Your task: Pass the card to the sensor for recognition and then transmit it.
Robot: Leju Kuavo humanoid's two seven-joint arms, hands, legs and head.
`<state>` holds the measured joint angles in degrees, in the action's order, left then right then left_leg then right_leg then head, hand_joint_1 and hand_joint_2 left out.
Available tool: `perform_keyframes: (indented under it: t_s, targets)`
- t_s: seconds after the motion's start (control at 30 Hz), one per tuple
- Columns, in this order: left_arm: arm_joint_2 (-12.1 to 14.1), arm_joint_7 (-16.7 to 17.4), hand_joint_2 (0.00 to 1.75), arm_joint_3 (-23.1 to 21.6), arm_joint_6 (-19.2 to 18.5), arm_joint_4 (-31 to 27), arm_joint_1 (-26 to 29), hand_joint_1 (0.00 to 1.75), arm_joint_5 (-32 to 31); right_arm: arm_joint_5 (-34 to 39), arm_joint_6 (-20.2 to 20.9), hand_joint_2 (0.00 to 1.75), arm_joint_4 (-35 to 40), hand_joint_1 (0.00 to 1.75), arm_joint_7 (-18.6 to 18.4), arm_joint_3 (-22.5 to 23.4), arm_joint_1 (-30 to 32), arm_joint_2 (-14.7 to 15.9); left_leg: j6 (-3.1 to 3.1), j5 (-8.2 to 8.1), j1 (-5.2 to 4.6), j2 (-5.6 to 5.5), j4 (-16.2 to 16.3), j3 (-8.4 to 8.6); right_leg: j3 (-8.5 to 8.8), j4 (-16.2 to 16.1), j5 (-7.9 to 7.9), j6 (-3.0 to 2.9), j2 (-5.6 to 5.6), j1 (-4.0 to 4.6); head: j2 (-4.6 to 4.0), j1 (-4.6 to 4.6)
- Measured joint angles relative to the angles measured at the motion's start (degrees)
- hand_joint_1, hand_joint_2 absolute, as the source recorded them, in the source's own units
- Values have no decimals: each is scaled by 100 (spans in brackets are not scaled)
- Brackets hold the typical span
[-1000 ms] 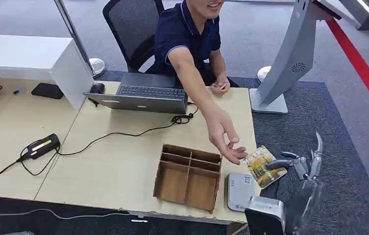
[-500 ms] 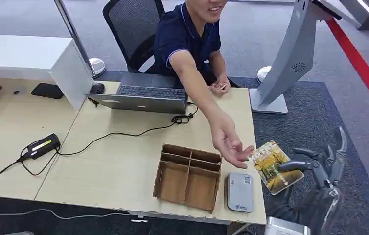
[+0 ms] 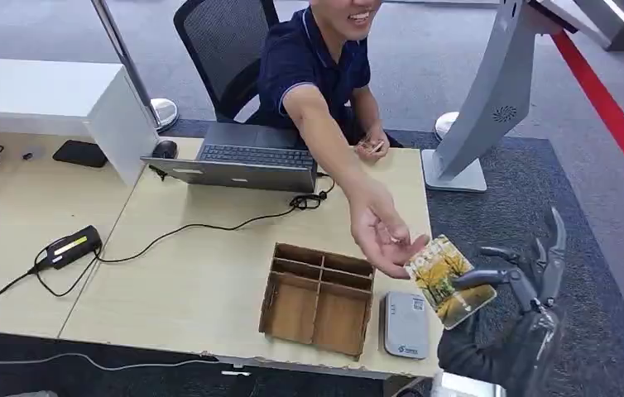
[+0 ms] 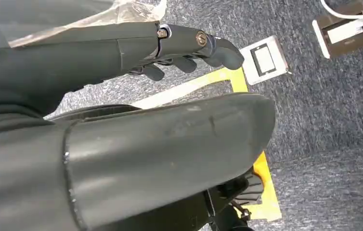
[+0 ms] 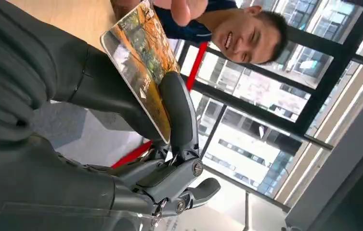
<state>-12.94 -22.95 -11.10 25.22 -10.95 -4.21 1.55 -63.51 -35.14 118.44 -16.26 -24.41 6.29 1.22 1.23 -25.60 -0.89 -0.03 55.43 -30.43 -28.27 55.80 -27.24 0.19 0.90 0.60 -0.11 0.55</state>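
My right hand (image 3: 517, 277) pinches a card (image 3: 449, 279) with an autumn-tree picture beyond the table's right front corner, above and to the right of the grey card sensor (image 3: 405, 324). The right wrist view shows the card (image 5: 143, 62) held between thumb and finger. A seated person's hand (image 3: 383, 236) reaches across the table, its fingers touching the card's near edge. My left hand (image 4: 189, 53) hangs over the carpet, its fingers open with nothing in them.
A brown divided cardboard tray (image 3: 319, 298) stands just left of the sensor. A laptop (image 3: 242, 165), a black scanner (image 3: 69, 246) and cables lie further back on the wooden table (image 3: 201, 273). A white kiosk stand (image 3: 478, 107) rises at the right.
My right hand has raised the card a little near the person's hand. The person's hand has closed in and now touches the card.
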Motion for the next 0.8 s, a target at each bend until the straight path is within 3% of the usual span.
perform_keyframes:
  t_s: [0.57, 0.6, 0.8]
  targets:
    - [-20, 0, 0, -2, -125, 0, 0, 0, 2, 791, 570, 175, -1095, 175, 74, -293, -392, 2, 0, 0, 0, 0, 0, 1, 1, 0, 0, 0, 0, 0, 0, -2]
    - [-22, 0, 0, -2, -127, 0, -1, 0, 2, 795, 575, 175, -1159, 0, 74, -304, -402, 0, 0, 0, 0, 0, 0, 1, 1, 0, 0, 0, 0, 0, 0, -2]
    - [-22, 0, 0, -2, -138, 0, -1, 0, 2, 821, 642, 175, -1399, 0, 33, -345, -430, 0, 0, 0, 0, -1, 0, 1, 0, 0, 0, 0, 0, 0, 0, -2]
